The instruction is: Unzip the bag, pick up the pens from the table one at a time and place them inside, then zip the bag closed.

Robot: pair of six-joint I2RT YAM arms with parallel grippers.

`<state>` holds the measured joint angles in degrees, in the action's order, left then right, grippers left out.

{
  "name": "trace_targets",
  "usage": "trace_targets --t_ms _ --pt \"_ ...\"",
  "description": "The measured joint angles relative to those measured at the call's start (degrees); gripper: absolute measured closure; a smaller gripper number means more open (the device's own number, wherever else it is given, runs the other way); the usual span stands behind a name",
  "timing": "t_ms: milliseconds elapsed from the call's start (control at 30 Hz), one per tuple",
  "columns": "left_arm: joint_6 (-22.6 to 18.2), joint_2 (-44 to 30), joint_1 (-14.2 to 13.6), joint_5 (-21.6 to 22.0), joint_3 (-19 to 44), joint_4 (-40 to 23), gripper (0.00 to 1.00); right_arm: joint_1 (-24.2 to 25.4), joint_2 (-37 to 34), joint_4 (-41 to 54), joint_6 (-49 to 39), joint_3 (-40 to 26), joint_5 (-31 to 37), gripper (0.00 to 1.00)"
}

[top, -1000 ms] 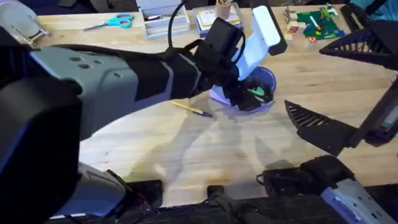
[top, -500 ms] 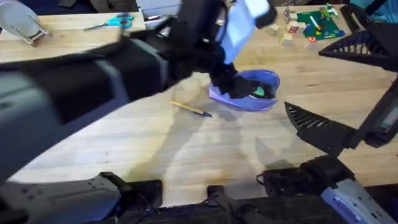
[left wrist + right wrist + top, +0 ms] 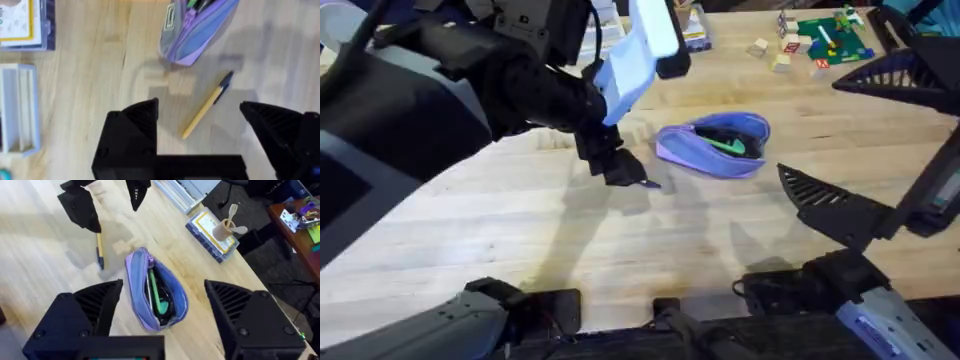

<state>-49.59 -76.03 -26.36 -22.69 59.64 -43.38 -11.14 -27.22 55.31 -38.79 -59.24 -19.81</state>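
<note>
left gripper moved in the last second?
Yes. The left gripper has shifted left across the overhead view, away from the bag, which stayed put, and now sits open over the yellow pen on the table.

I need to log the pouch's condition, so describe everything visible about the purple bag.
The bag is a soft lavender fabric pouch, long and oval, lying on the wooden table. Its top zipper is open, the mouth gaping; inside show a green item and darker slim things. A small tab sits at one end. Neither gripper touches it. The yellow pen lies apart, just beside that end.
</note>
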Motion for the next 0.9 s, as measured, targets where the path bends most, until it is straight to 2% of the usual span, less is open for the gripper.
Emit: trace_targets --t_ms 233,533,667,900 --pt "-3.5 0.0 0.2 4.6 0.0 -0.4 0.006 0.0 0.0 0.1 0.0 0.0 0.0 0.004" --pt "-4.3 0.0 0.2 5.9 0.0 -0.4 0.007 0.0 0.0 0.1 0.0 0.0 0.0 0.004" --pt "-5.0 0.0 0.2 6.0 0.0 -3.1 0.006 0.0 0.0 0.3 0.0 0.0 0.0 0.003" --pt "-13.1 0.0 0.2 6.0 0.0 -10.4 0.006 0.0 0.0 0.4 0.0 0.0 0.0 0.003"
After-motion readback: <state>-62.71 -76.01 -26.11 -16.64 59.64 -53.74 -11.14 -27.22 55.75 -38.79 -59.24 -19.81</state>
